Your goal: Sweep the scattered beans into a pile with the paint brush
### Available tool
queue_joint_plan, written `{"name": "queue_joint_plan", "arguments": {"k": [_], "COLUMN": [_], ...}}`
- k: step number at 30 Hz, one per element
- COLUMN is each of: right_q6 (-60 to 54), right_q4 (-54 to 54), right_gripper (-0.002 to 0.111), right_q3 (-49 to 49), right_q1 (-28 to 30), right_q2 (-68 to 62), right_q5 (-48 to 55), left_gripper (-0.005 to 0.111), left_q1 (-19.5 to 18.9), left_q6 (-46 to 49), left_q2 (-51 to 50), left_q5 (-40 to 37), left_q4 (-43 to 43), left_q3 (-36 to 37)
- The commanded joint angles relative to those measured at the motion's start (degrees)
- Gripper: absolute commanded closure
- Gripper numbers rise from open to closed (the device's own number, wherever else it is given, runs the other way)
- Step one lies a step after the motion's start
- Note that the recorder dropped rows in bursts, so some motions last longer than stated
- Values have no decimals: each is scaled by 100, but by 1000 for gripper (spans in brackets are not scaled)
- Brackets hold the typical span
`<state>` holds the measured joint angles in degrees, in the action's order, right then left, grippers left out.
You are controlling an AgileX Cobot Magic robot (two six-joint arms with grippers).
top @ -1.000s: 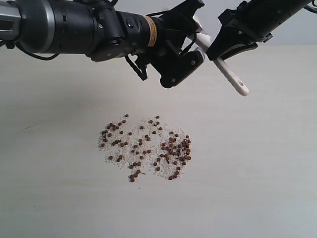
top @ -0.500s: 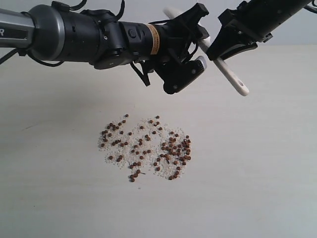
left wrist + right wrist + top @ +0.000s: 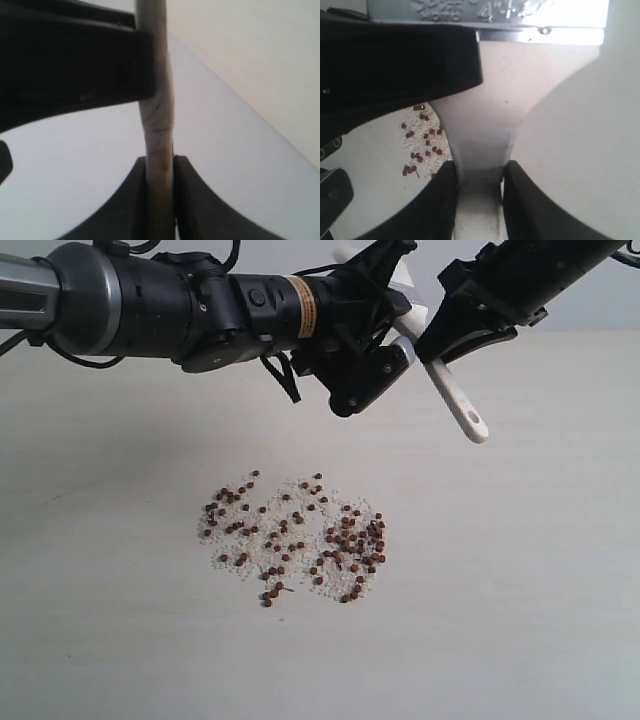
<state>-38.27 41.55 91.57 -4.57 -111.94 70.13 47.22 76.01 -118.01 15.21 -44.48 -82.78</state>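
Beans, tiny and reddish-brown, are seen scattered in a loose patch on the pale table, mingled with whitish grains. The paint brush is held in the air beyond the patch, well apart from it, and no bean is touched by it. Its pale handle is slanted down toward the right of the exterior view, with the hole at its end lowest.

The handle is gripped by the right gripper, whose two black fingers are pressed against its sides where it narrows from the flare (the silver metal band is seen just beyond them). The left gripper is closed narrowly on the same brush, which is seen edge-on between its fingers, and both fingers are laid against the wood. In the exterior view the two grippers are set just beside each other along the brush.
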Motion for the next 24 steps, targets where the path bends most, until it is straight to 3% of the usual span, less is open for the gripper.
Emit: {"name": "queue_joint_plan", "arguments": {"k": [1, 4, 8, 10, 19, 24], "right_q6": [-262, -459, -548, -532, -557, -579], "right_q4": [254, 407, 271, 206, -468, -742], "right_gripper": [102, 84, 49, 39, 38, 38], "right_q3": [22, 22, 156, 304, 900, 885], "right_q1": [22, 22, 37, 37, 37, 37], "right_q2": [38, 51, 145, 223, 853, 1230], "right_q5": [-17, -17, -17, -17, -212, -847], "left_gripper": [107, 107, 107, 107, 107, 107], "left_q1": [17, 90, 126, 126, -73, -535], "left_q6": [-16, -147, -163, -163, -1357, -3075], "left_q2": [4, 4, 4, 4, 150, 271], "left_q5": [-209, -333, -530, -649, -1363, -2033], "left_q4": [-12, 101, 684, 978, 3168, 3357], "left_q3": [17, 17, 17, 17, 17, 17]}}
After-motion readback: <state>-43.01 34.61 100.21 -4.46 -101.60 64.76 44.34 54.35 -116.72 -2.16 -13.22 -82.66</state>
